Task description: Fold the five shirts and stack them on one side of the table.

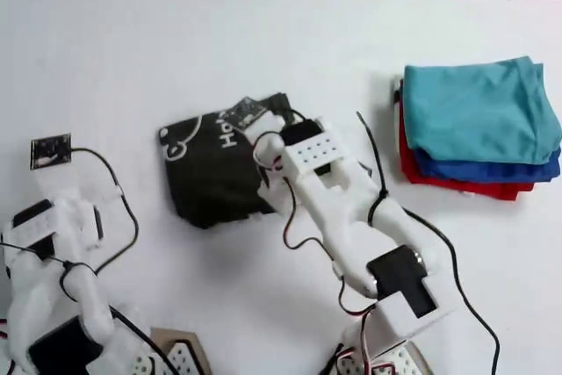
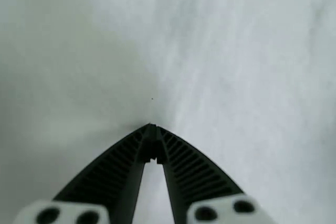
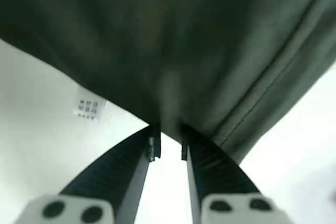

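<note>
The right gripper [image 3: 168,139] enters from the near edge of the frame. Its two black ribbed fingers [image 3: 128,174] rise from white bases and draw almost together at the tips, where they pinch a small fold of the dark shirt [image 3: 173,40]. The shirt spreads across the far part of the frame. A stitched hem [image 3: 273,93] runs diagonally along its edge, and a small white label [image 3: 88,107] hangs from its underside. The white table [image 3: 37,150] shows on both sides of the gripper.
</note>
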`<state>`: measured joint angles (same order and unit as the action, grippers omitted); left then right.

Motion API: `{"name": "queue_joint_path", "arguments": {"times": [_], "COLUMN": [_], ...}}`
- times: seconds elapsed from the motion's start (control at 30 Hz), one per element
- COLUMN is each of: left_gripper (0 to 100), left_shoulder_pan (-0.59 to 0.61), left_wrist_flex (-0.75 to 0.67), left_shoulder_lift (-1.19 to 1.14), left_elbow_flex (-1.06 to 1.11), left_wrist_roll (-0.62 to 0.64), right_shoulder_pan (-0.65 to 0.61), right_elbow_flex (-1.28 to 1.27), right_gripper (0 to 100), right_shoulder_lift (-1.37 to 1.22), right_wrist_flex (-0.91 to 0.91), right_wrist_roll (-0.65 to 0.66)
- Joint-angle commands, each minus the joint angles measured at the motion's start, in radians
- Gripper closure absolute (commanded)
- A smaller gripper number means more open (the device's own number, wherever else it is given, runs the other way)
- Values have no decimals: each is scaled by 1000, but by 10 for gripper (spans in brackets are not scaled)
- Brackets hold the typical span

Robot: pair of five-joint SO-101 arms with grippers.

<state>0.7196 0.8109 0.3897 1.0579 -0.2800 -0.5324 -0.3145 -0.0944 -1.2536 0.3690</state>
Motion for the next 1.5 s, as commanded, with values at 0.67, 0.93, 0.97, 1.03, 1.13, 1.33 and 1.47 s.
{"name": "queue_joint_path", "arguments": {"times": [0.67,0.93,0.97,1.03,1.13,1.33,1.47], "left_gripper": [973,973,973,973,973,973,973], "left_shoulder_pan": [3,3,3,3,3,3,3], "left_wrist_flex": [-12,-25,-25,-25,-25,-25,-25], "left_shoulder_lift": [6,6,6,6,6,6,6], "left_elbow_flex": [12,13,13,13,13,13,13], "left_wrist_roll": [11,11,11,11,11,11,11], "right_shoulder_pan": [18,-4,-4,-4,4,4,4], "right_elbow_flex": [830,1057,1065,1076,1111,1189,1237], "right_gripper": [621,619,619,619,604,588,591], "right_shoulder_lift": [-427,-676,-704,-750,-820,-943,-993], "right_wrist_flex": [-231,-410,-410,-406,-406,-410,-460], "right_wrist_roll": [-422,-493,-493,-493,-491,-491,-489]}}
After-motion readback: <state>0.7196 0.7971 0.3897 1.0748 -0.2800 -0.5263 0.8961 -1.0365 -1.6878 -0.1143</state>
